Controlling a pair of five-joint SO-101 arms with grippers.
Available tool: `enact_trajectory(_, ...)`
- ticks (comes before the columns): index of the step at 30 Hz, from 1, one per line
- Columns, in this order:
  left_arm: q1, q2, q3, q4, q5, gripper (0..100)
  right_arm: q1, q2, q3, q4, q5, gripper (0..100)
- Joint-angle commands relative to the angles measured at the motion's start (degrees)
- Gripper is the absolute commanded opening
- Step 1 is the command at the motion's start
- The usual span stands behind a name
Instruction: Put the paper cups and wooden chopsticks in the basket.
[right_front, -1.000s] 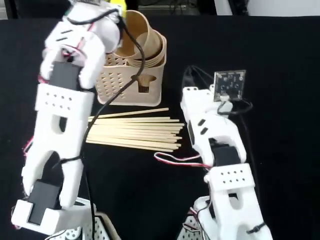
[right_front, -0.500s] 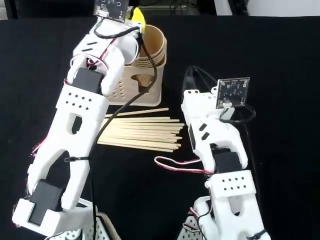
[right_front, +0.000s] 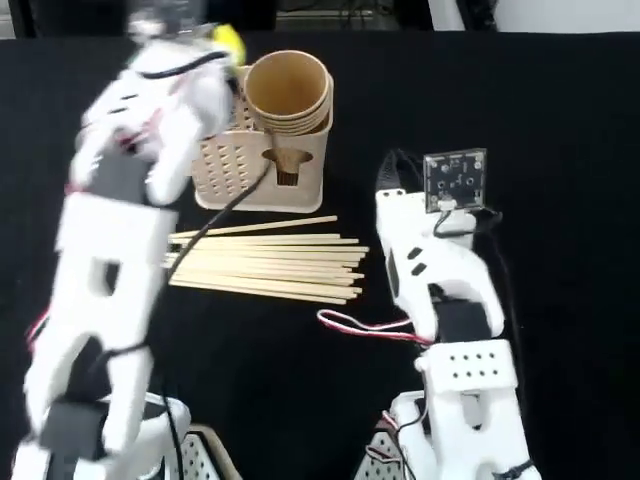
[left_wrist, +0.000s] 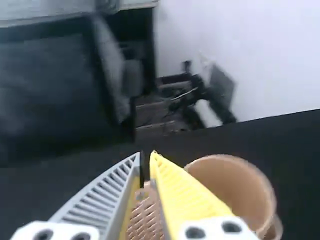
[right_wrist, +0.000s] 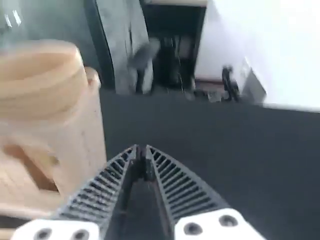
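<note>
Roughly half done, judging by the layout. Already in the basket: a nested stack of cups, upright at its right end, with four rims countable and possibly more hidden inside. Left to do: the chopsticks, lying flat in a loose bundle on the black table just in front of the basket, none inside it as far as can be seen. Around a dozen sticks, too closely bunched for an exact count. One basket. Above the basket's rear left corner, right beside the cups: the left gripper, grey and yellow fingers pressed almost together, nothing between them. Raised beside the basket's right end: the right gripper, likewise closed and empty, seemingly clear of the sticks. Next, presumably, lifting the sticks, a fiddly job given how thin and tightly packed.
</note>
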Motion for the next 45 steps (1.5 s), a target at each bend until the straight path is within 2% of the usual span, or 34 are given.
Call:
enact_trajectory(1,-6.3,-10.2,1.1,10.6,-1.0,5,1.0,-1.2,-11.1,14.1,4.7,1.3)
enact_trajectory(4,-10.1,-17.0,6.3,16.5,-2.8,5,1.0,-1.2,-17.7,24.9,7.6,1.4)
enact_trajectory(9,-13.2,-26.6,20.6,22.3,-8.6,5,1.0,-1.2,-26.2,42.8,17.6,1.5)
enact_trajectory(12,-13.9,-31.6,32.8,22.5,-15.0,5,1.2,-1.2,-29.1,52.6,22.8,1.5)
enact_trajectory(15,-14.7,-36.6,44.4,22.3,-18.5,5,1.0,-1.2,-29.8,61.0,28.3,1.5)
enact_trajectory(19,-15.1,-45.1,56.2,22.4,-19.3,5,0.8,-1.6,-29.8,71.6,36.7,1.5)
enact_trajectory(23,-14.7,-56.3,65.3,22.9,-19.3,5,-3.8,-1.4,-28.7,79.0,42.9,1.6)
enact_trajectory(28,-13.6,-70.0,74.5,22.8,-19.5,5,-3.7,-1.6,-24.0,79.3,43.3,1.6)
enact_trajectory(30,-11.9,-73.9,76.8,23.2,-23.3,5,-1.0,-1.6,-21.1,78.2,44.7,1.6)
enact_trajectory(32,-9.5,-76.0,77.1,26.8,-29.9,5,3.8,-1.6,-18.2,76.9,46.9,1.6)
enact_trajectory(36,-4.8,-75.9,77.0,28.1,-36.1,7,18.4,-1.7,-11.3,69.1,51.3,1.6)
enact_trajectory(40,-4.6,-71.8,73.7,28.1,-43.9,20,29.5,-1.3,-5.8,58.1,53.9,1.6)
enact_trajectory(43,-3.0,-63.1,70.2,27.3,-48.2,20,30.5,-1.3,-1.5,54.5,53.9,1.6)
enact_trajectory(45,-2.0,-55.0,67.0,25.7,-50.9,19,28.0,-1.5,2.1,53.5,53.9,1.6)
